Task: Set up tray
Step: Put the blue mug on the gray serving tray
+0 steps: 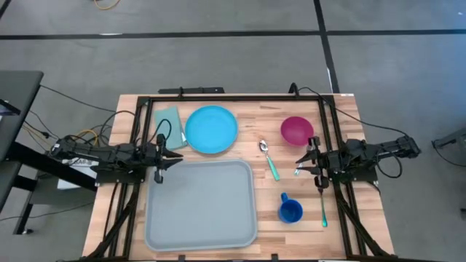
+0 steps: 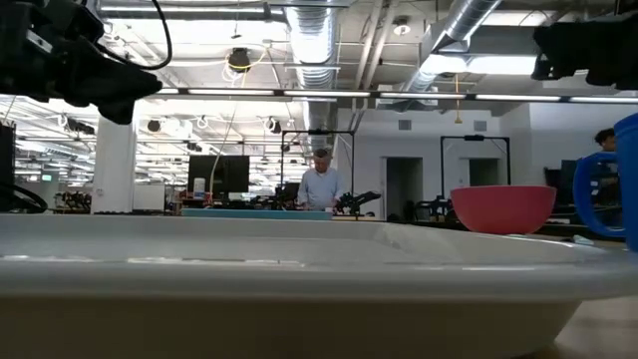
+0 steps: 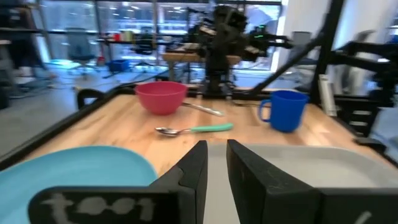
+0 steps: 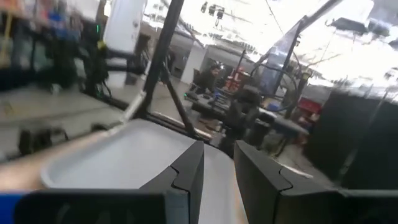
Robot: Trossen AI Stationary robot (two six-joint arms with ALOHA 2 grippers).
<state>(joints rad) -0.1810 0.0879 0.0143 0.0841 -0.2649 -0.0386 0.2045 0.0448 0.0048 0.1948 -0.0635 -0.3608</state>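
The light grey-blue tray [image 1: 200, 205] lies flat on the near half of the wooden table; its rim [image 2: 299, 267] fills the low view. My left gripper [image 1: 175, 154] hovers open above the tray's far left corner, between the tray [image 3: 311, 165] and the round blue plate [image 3: 68, 171]. My right gripper [image 1: 300, 164] hovers open right of the tray [image 4: 124, 155], near the teal-handled spoon [image 1: 269, 159]. The blue plate [image 1: 211, 129], teal napkin [image 1: 166, 122], magenta bowl [image 1: 296, 129] and blue mug [image 1: 290, 209] all rest on the table outside the tray.
A green-handled utensil [image 1: 323, 209] lies on the table under my right arm. A black frame [image 1: 233, 98] runs around the table's far edge and sides. Bowl [image 2: 503, 207] and mug [image 2: 613, 179] stand right of the tray. A person [image 2: 321, 184] is in the room far behind.
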